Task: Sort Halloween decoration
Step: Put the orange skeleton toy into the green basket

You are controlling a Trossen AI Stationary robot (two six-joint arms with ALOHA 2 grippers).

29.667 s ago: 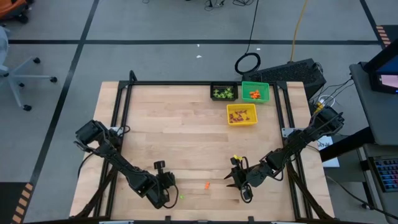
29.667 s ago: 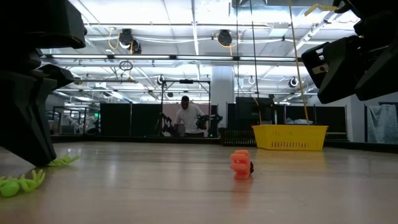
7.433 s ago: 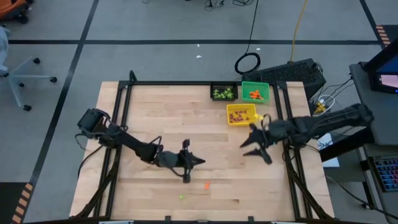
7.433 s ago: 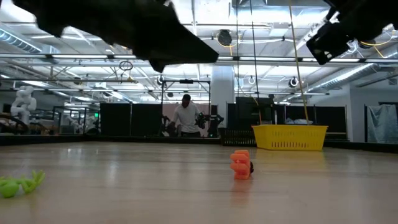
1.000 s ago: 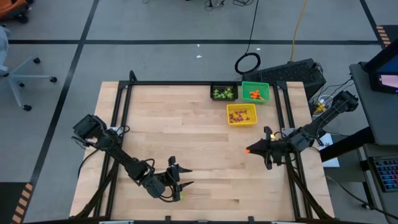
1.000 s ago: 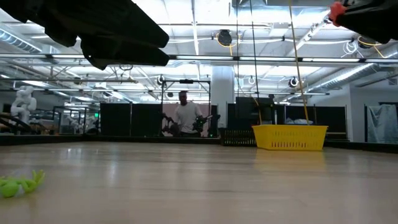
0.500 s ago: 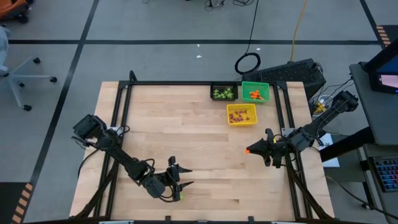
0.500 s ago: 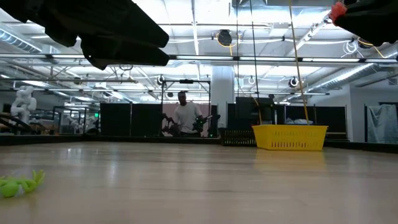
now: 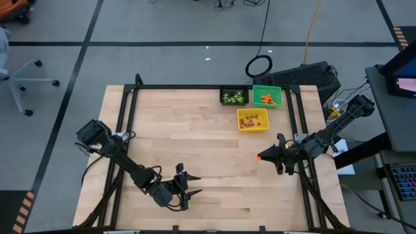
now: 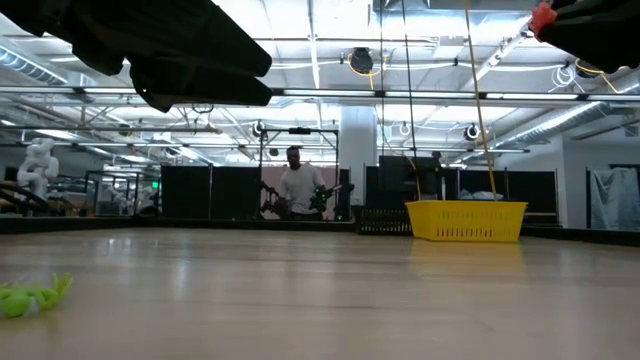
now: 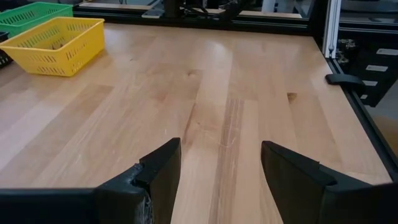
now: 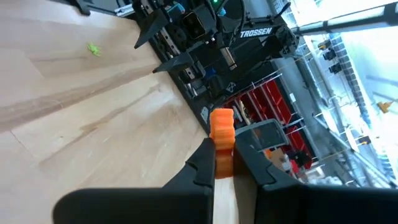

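My right gripper [image 9: 262,156] hangs above the table's right side, shut on one orange trinket [image 12: 222,134] of the Halloween decoration; the trinket also shows at the top right of the low view [image 10: 543,17]. My left gripper [image 9: 192,184] stands open near the front edge with nothing between its fingers [image 11: 221,168]. A light-green trinket [image 9: 188,205] lies on the wood just nearer the front edge than that gripper, and is seen flat on the table in the low view [image 10: 30,297]. My right gripper pinches the orange trinket between its two fingertips, by the trinket's near part [image 12: 222,163]. The rest of it sticks out past the fingertips. The fingers lie about level and point toward the table's left. The trinket is lifted well clear of the table.
Three square bins stand at the far right: a black one [image 9: 234,97] with green bits, a green one [image 9: 266,96] with orange bits, and a yellow one [image 9: 253,119] with dark bits. A black frame rail [image 9: 195,86] runs along the table's edges. A person stands far behind the table [image 10: 297,190].
My right gripper has picked up the orange trinket from the table and carried it up and to the right.
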